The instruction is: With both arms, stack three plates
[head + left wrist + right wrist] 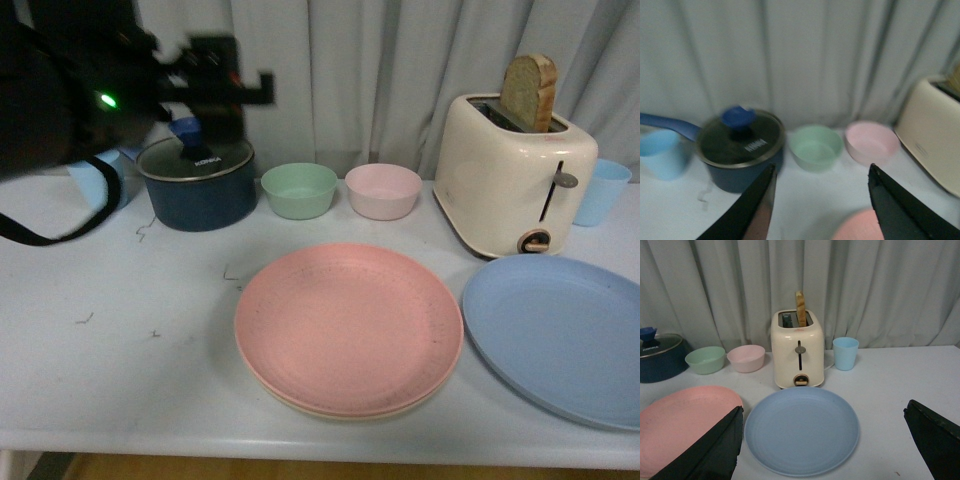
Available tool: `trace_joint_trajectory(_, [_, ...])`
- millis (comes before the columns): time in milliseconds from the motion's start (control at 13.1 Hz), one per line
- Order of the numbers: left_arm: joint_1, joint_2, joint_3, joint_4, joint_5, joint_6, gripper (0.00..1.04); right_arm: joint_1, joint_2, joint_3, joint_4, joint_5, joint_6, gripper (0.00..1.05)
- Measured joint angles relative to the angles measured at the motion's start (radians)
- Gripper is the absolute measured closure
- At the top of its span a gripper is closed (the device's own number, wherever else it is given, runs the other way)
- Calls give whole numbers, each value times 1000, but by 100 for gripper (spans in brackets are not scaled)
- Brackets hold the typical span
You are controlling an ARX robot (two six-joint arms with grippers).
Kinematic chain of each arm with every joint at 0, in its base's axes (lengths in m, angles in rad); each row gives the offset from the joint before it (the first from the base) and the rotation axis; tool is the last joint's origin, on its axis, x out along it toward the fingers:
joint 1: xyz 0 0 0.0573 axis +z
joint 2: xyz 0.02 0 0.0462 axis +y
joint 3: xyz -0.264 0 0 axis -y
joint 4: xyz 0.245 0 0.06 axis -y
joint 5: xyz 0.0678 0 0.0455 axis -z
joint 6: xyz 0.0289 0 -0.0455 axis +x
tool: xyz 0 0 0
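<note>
Widely spread and empty, the left gripper hangs in the air facing the dark blue saucepan, green bowl and pink bowl. The right gripper, its fingers even wider apart and holding nothing, faces the light blue plate. That plate lies on the white table just beside the pink plate, which sits on the beige plate.
</note>
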Motion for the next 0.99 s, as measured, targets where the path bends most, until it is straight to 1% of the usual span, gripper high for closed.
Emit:
trace_joint_trajectory(76, [40, -49, -116, 153, -37, 15, 61, 0, 0, 0, -1, 0, 0, 6])
trace_joint_trajectory(152, [83, -80, -225, 223, -33, 22, 74, 0, 0, 0, -1, 0, 0, 6])
trace_joint_trajectory(229, [98, -96, -263, 232, -25, 24, 79, 0, 0, 0, -1, 0, 0, 6])
trace_joint_trajectory(305, [122, -172, -350, 245, 6, 26, 96, 0, 0, 0, 0, 0, 0, 6])
trace_joint_trajectory(381, [126, -203, -370, 249, 18, 26, 101, 0, 0, 0, 0, 0, 0, 6])
trace_joint_trajectory(457, [135, -232, -389, 253, 31, 26, 103, 0, 0, 0, 0, 0, 0, 6])
trace_joint_trajectory(762, [151, -297, -441, 250, 57, 28, 103, 0, 0, 0, 0, 0, 0, 6])
trace_joint_trajectory(838, [163, -323, -468, 241, 66, 28, 103, 0, 0, 0, 0, 0, 0, 6])
trace_joint_trajectory(914, [193, -345, -544, 300, 84, 28, 103, 0, 0, 0, 0, 0, 0, 6])
trace_joint_trajectory(990, [210, -381, -585, 264, 97, 29, 103, 0, 0, 0, 0, 0, 0, 6])
